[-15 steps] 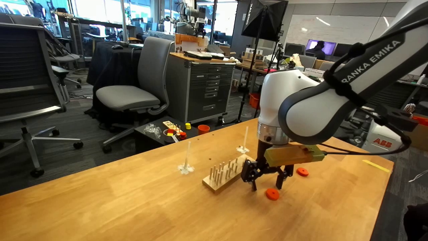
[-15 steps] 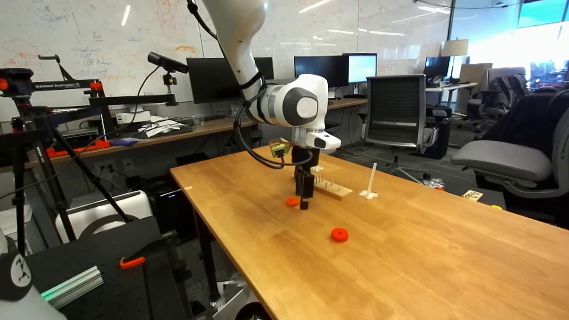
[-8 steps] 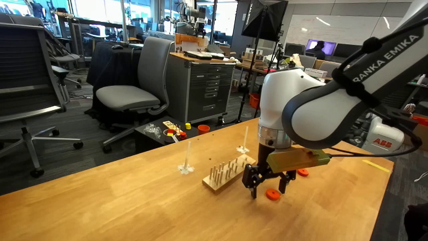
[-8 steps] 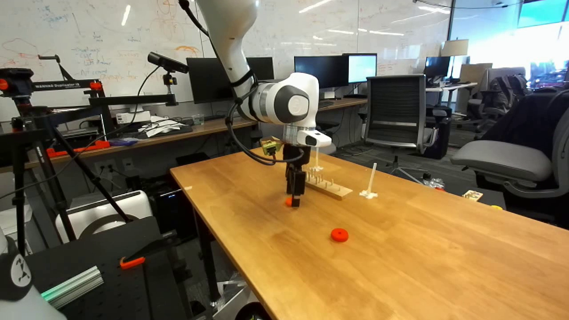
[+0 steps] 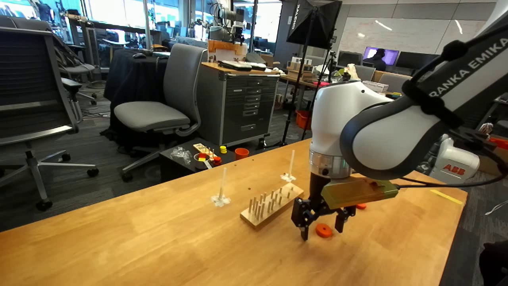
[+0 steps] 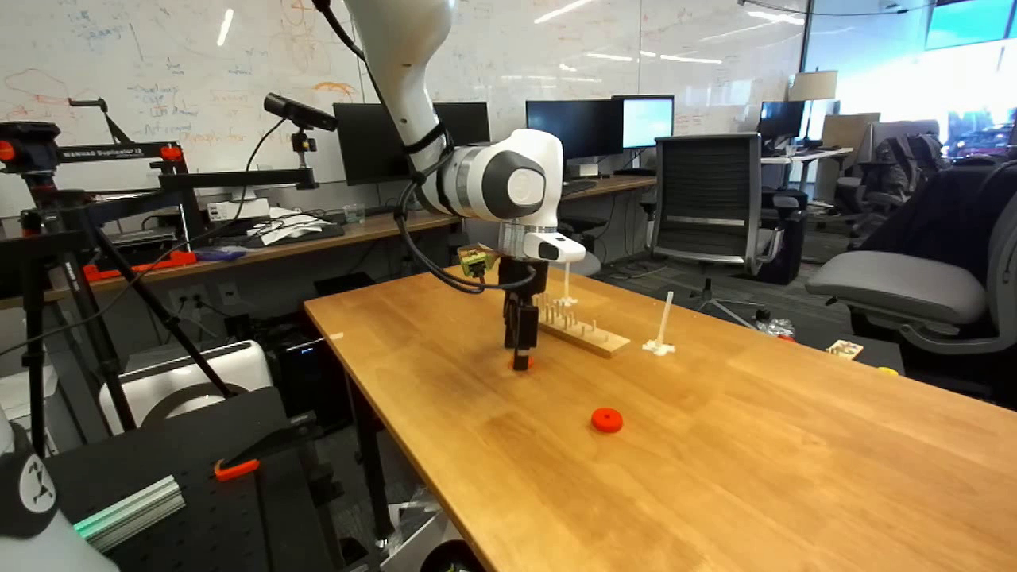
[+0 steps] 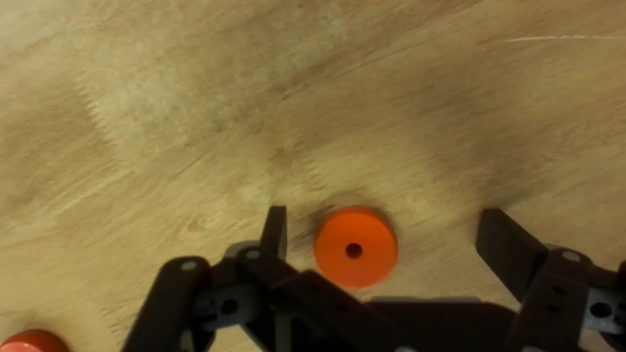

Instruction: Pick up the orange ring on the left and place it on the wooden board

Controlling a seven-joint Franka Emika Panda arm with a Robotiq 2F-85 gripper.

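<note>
- Gripper [image 7: 386, 230], in the wrist view, is spread wide and has hold of nothing. The orange ring [image 7: 355, 234] lies flat on the counter [image 7: 195, 122] between its fingers [image 7: 503, 249], clearly nearer one than the other. Closing from here would probably bring the near finger to the ring first, and that lopsided push could slide or spin it before the far finger arrives.
- Wooden board [image 5: 253, 221], in an exterior view, lies near the gripper, to one side, and bristles with pegs [image 5: 260, 208]. A low sideways carry could strike them, and a ring gripped askew would likely sit badly among them.
- Height is the doubt in that same view: the fingers flank the ring low down, but whether they touch the counter I cannot tell. Too shallow a reach may pinch only the upper rim and slip on lifting; too deep could jam the fingers against the counter.
- Fingertip [image 6: 520, 363] and orange ring overlap in an exterior view, so their depth is hard to line up; closing off the ring's widest part could squeeze it away. The second ring [image 6: 607, 420] lies apart from the gripper, outside its fingers. Picking the wrong one looks unlikely, since the ring at the gripper is the left of the two in both exterior views.
</note>
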